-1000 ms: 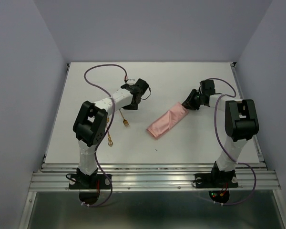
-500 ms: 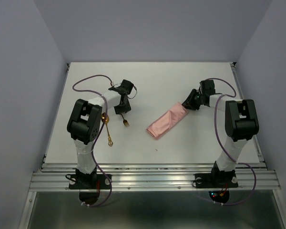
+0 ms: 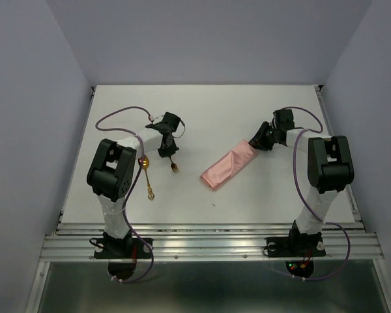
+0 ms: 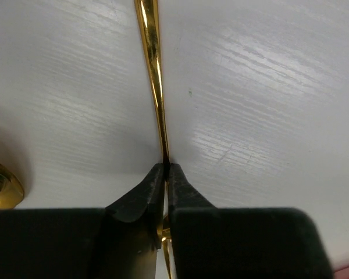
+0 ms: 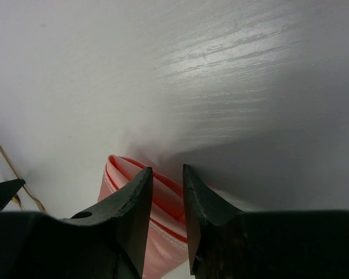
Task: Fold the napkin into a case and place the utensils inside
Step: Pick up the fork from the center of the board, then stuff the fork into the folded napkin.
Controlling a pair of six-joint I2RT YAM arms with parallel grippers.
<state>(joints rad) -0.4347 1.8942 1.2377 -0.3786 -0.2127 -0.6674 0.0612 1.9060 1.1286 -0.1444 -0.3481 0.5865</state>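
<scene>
utensil handle pinched tight in left gripper, flat on surface. right gripper at end of pink case, jaws narrowly apart.

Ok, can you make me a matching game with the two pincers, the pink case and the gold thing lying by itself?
Things:
1. left pincer
2. right pincer
3. case
4. loose utensil

States:
A. salmon pink, folded into a narrow strip
B. slightly open at one end of the case
C. lying free on the table
D. closed on a thin gold handle

Pairs: 1-D, 2-B, 3-A, 4-C
</scene>
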